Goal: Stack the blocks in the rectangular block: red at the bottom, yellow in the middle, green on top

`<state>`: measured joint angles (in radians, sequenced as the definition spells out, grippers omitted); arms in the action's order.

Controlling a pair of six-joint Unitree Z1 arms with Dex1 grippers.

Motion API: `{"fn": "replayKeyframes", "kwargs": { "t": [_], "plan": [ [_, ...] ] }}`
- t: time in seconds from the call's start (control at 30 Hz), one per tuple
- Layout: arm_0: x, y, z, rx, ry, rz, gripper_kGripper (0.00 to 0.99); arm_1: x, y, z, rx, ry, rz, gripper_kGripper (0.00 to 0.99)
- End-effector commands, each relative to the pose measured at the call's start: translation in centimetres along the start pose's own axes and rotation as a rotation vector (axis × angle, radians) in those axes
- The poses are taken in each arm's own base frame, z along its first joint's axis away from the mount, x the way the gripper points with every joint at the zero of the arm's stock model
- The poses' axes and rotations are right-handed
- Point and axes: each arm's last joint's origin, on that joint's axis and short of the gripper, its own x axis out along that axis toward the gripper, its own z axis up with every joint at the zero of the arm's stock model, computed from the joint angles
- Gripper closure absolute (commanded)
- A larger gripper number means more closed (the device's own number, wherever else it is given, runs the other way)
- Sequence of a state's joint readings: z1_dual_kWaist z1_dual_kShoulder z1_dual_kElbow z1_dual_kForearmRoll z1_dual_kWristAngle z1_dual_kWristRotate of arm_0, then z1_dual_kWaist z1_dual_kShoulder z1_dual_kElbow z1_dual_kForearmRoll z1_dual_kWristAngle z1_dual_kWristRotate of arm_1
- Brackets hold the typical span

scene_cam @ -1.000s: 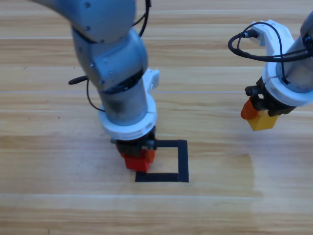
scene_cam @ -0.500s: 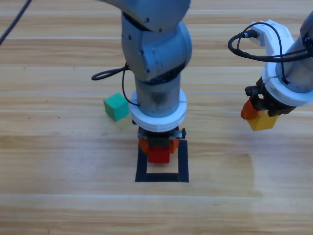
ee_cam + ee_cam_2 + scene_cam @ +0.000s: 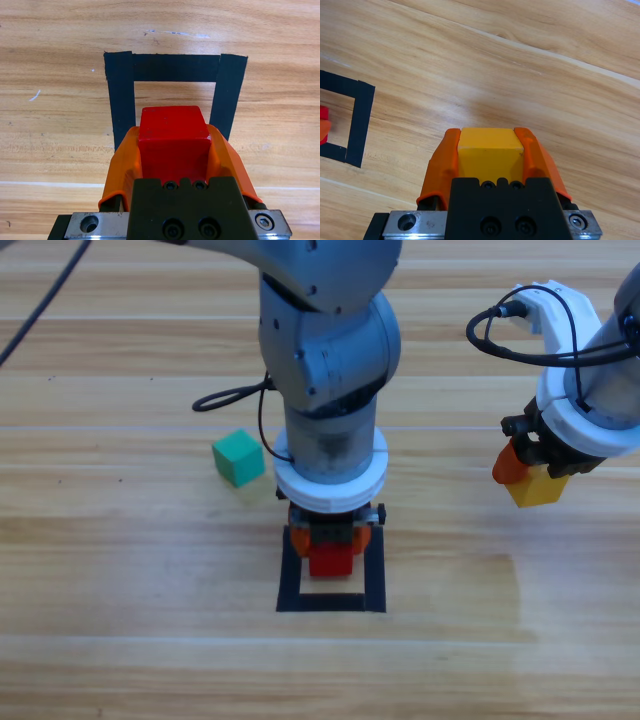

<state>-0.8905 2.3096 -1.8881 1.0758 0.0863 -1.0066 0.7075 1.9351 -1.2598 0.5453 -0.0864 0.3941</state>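
The red cube (image 3: 330, 560) (image 3: 173, 140) is clamped in my left gripper (image 3: 330, 552) (image 3: 172, 137), which hangs over the far half of the black tape square (image 3: 374, 570) (image 3: 121, 105). Off at the right, clear of the square, my right gripper (image 3: 535, 480) (image 3: 490, 147) is shut on the yellow cube (image 3: 537, 488) (image 3: 490, 150) and holds it above the table. The teal-green cube (image 3: 238, 457) lies loose on the wood, left of the left arm. In the right wrist view the tape square (image 3: 362, 117) shows at the left edge.
The left arm's grey body (image 3: 330, 350) comes down from the top and hides the table behind the square. A black cable (image 3: 225, 400) loops beside it. Bare wooden table (image 3: 450, 660) lies in front of the square.
My left gripper has carried the red cube rightward from the square's left edge to over its opening, uncovering the green cube. The right arm has held still with the yellow cube.
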Motion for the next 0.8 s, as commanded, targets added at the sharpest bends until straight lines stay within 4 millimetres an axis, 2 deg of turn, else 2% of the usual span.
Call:
{"fn": "replayKeyframes", "kwargs": {
  "t": [0.03, 0.8],
  "plan": [
    [2.83, -1.01, -1.02, 0.015, 0.028, 0.059, 0.853, -2.09, 0.12, -0.99, -0.018, -0.016, 0.008, 0.973],
    [3.15, -1.53, -1.25, 0.007, 0.013, 0.065, 0.85, -1.91, 0.12, -0.99, -0.019, -0.014, 0.002, 0.973]
  ]
}}
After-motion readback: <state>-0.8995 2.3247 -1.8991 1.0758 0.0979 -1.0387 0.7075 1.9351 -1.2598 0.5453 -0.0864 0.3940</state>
